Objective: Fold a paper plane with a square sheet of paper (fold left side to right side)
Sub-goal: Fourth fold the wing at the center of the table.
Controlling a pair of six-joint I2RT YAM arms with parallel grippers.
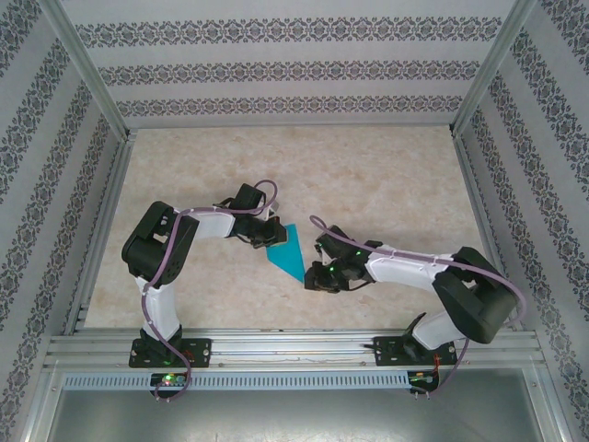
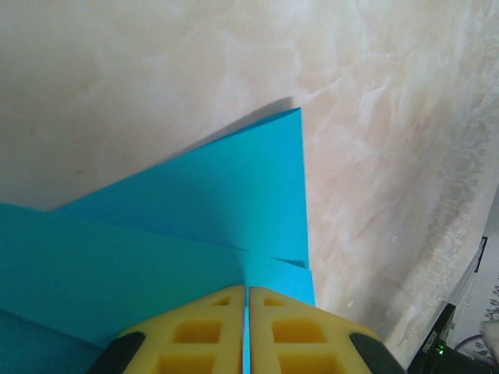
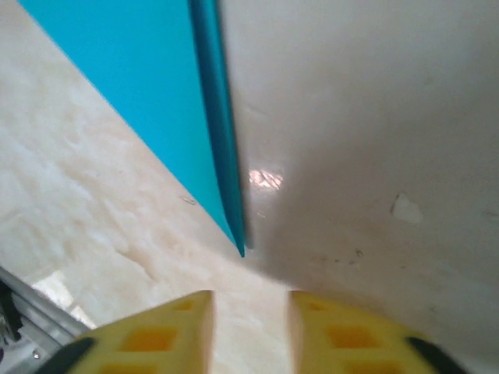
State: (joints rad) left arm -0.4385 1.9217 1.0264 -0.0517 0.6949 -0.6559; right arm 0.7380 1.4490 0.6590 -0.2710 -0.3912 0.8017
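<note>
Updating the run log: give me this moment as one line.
left gripper: shut on paper plane | right gripper: open, empty, facing its pointed tip

The folded paper plane (image 3: 148, 93) lies on the pale table (image 3: 374, 156), its sharp tip pointing toward the right gripper (image 3: 249, 315). The gripper's jaws stand apart, empty, just short of that tip.

from high above the near edge, looks steeply down over the whole table (image 1: 368, 175), far off. from each wrist, faces forward and down, very close to its surface. shares the teal paper (image 1: 287, 250) across all three views.
</note>
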